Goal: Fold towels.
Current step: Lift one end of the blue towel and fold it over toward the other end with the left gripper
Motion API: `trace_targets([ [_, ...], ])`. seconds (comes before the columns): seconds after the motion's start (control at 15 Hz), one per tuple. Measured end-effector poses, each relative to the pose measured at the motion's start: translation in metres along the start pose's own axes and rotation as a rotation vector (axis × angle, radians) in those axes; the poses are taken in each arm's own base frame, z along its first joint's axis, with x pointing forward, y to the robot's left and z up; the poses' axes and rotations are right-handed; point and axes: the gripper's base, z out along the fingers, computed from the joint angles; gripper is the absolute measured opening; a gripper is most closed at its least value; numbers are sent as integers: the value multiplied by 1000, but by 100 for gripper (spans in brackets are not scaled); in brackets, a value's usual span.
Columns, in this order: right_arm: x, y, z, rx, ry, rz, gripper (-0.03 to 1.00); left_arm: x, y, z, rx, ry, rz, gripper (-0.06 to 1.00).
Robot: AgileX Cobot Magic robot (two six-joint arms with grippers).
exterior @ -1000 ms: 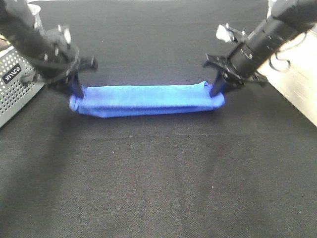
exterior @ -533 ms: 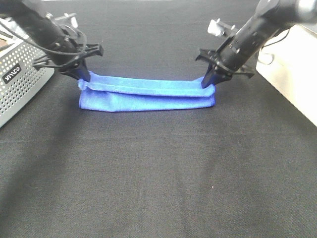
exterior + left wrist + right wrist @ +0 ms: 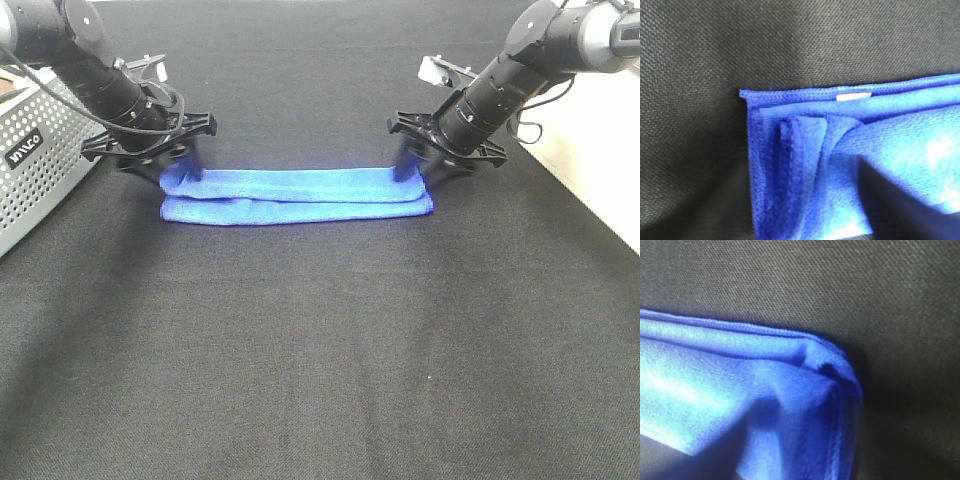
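A blue towel lies folded into a long narrow strip across the black cloth at the far middle. My left gripper is down at its left far corner and my right gripper at its right far corner, each low on the table and releasing the top layer. The left wrist view shows the bunched towel corner with a small white tag close up. The right wrist view shows the other corner. The fingertips themselves are mostly hidden.
A grey perforated metal box stands at the left edge, close to the left arm. A white surface borders the black cloth on the right.
Both grippers carried the towel's held edge a little farther back and lowered it. The strip now lies flatter, narrower and farther back.
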Motion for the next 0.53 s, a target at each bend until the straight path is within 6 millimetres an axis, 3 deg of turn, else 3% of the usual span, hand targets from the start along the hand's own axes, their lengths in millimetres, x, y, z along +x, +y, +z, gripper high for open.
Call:
trace_targets([
  [0.07, 0, 0, 0, 0, 0, 0, 76, 0, 0, 0, 0, 0, 0, 67],
  [0.13, 0, 2, -6, 0, 10, -10, 83, -1, 0, -5, -19, -5, 12, 73],
  [0.33, -1, 13, -30, -12, 39, -38, 88, 0, 3, -13, -63, 23, -3, 77],
  [0.53, -1, 14, -37, -11, 52, -47, 88, 5, 4, 4, -24, 57, -48, 77],
])
